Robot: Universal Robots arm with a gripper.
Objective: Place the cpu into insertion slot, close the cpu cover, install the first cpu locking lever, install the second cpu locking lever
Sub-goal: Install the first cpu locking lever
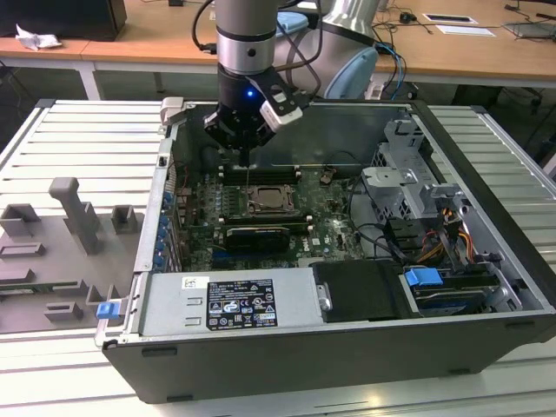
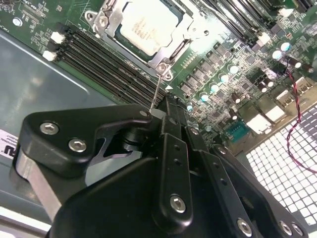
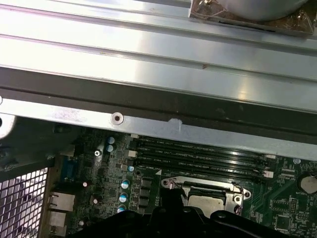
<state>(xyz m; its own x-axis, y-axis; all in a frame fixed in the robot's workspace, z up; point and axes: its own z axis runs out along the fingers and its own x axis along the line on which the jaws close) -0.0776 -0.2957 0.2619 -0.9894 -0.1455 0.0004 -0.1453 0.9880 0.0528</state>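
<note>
I'm hovering the black two-finger gripper (image 1: 247,156) just above the small square black insertion slot (image 1: 254,207) in the green circuit board. The jaws are looking closed down to almost nothing, and I'm judging them to be pinching the free end of the thin silver wire locking lever (image 2: 156,87), which is standing up from a corner of the slot. The contact itself is hiding behind the linkage. The small flat pale-grey square cpu (image 2: 148,27) is sitting inside the slot, and the thin silver metal cpu cover (image 2: 113,22) is lying flat around it. Risks I'm watching: the wire is springy and the grip is thin, so it could be slipping out and snapping back upright. If my swing is going off-line, the lever could be missing its catch beside the slot or bending. The long black memory slots (image 2: 109,59) are lying right alongside the slot, so a low fingertip could be scraping them.
</note>
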